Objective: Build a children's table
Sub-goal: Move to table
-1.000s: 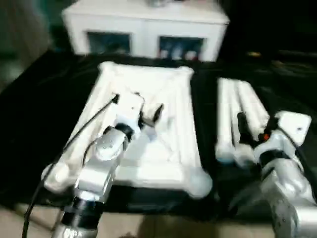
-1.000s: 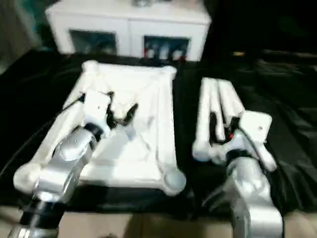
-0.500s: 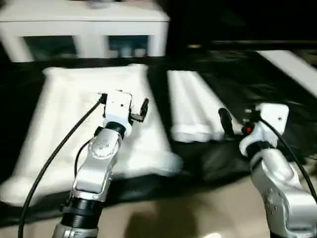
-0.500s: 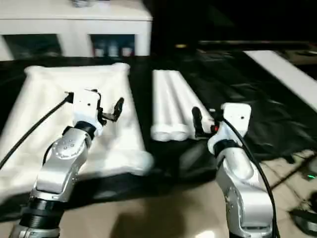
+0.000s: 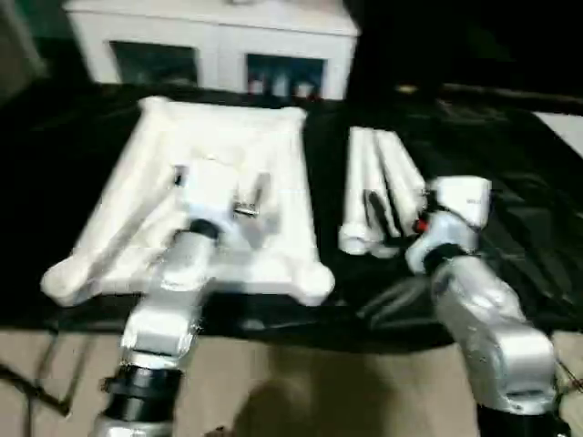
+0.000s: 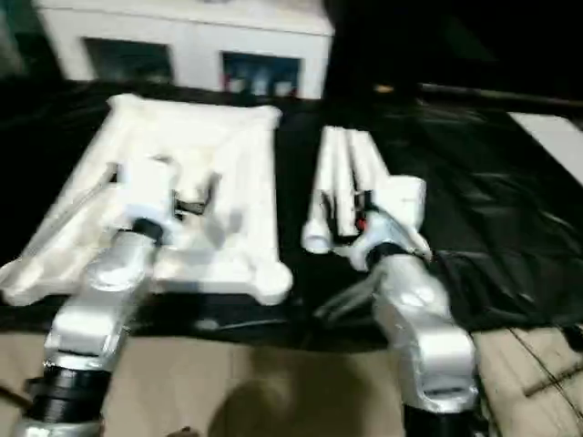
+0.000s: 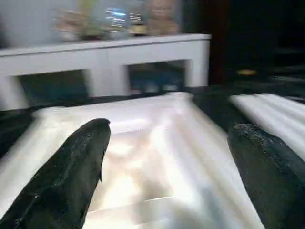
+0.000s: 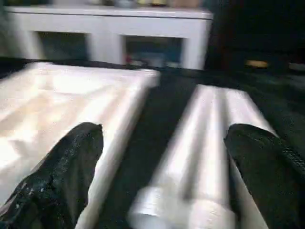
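Evidently staged for assembly, the white ribbed plastic tabletop [image 5: 214, 196] lies underside-up on the black-sheeted counter [image 5: 64, 155], its bundled pale tube legs [image 5: 373, 187] at three o'clock beside it, both the left pincer [image 7: 167, 176] and right pincer [image 8: 162, 176] wide open, empty.

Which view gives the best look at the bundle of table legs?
The left eye view: the legs lie whole on the black sheet, beside the table top. The right eye view shows the same. The right wrist view has them partly behind the right finger; the left wrist view catches an edge.
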